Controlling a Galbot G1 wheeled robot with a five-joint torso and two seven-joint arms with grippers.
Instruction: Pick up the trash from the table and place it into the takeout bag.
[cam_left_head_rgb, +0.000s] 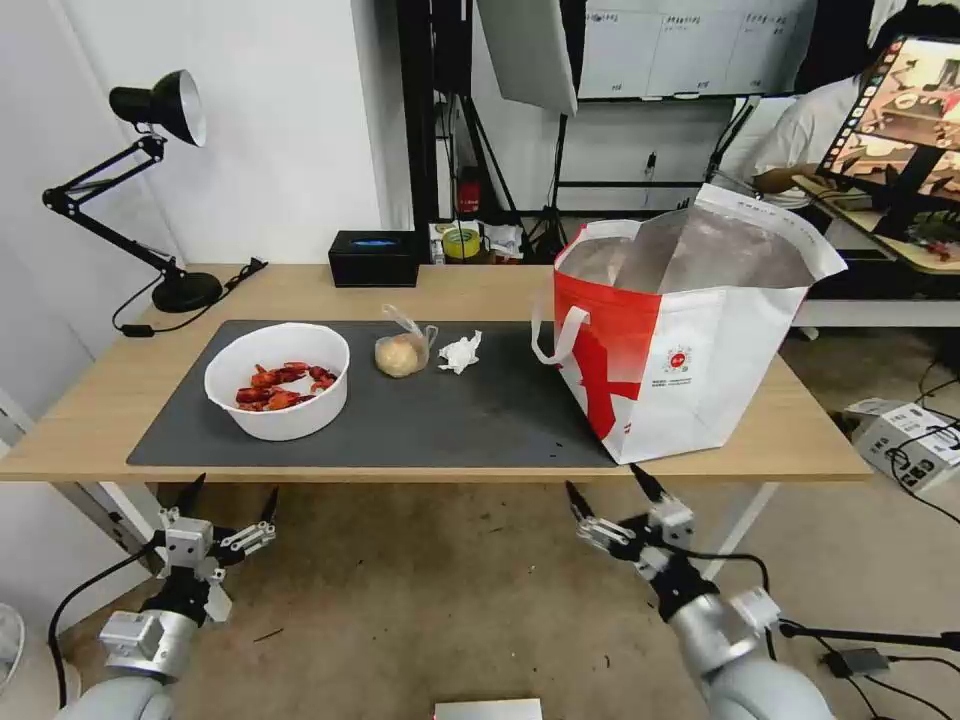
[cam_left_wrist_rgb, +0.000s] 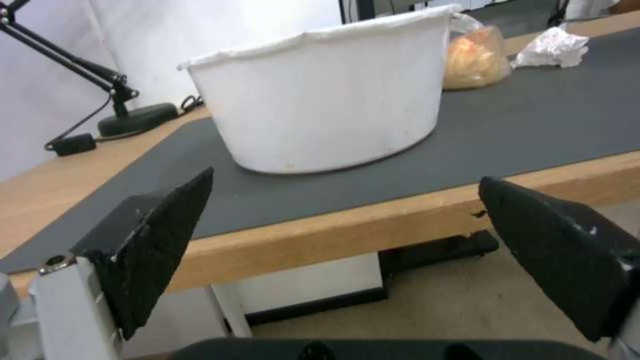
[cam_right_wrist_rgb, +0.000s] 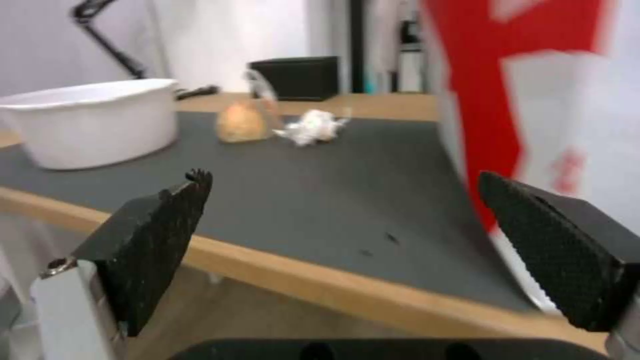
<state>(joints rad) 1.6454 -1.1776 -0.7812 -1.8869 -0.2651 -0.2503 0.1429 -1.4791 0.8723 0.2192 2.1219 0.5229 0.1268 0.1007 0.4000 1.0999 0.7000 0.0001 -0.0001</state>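
On the dark mat of the table (cam_left_head_rgb: 120, 400) stands a white round bowl (cam_left_head_rgb: 278, 380) (cam_left_wrist_rgb: 320, 95) (cam_right_wrist_rgb: 93, 120) holding red crayfish shells. Right of it lie a clear bag with a tan bun (cam_left_head_rgb: 402, 350) (cam_left_wrist_rgb: 475, 59) (cam_right_wrist_rgb: 244, 120) and a crumpled white tissue (cam_left_head_rgb: 460, 352) (cam_left_wrist_rgb: 552, 48) (cam_right_wrist_rgb: 311, 127). The red-and-white takeout bag (cam_left_head_rgb: 690, 340) (cam_right_wrist_rgb: 533, 100) stands open at the table's right end, its foil lining showing. My left gripper (cam_left_head_rgb: 232, 493) (cam_left_wrist_rgb: 347, 200) hangs open below the table's front edge, in front of the bowl. My right gripper (cam_left_head_rgb: 603, 486) (cam_right_wrist_rgb: 347, 200) is open below the edge, near the takeout bag.
A black desk lamp (cam_left_head_rgb: 150, 180) stands at the back left with its cord on the tabletop. A black rectangular box (cam_left_head_rgb: 374, 258) sits at the back edge. Beyond the table are stands, a desk and a seated person. Cardboard boxes (cam_left_head_rgb: 905, 430) lie on the floor at right.
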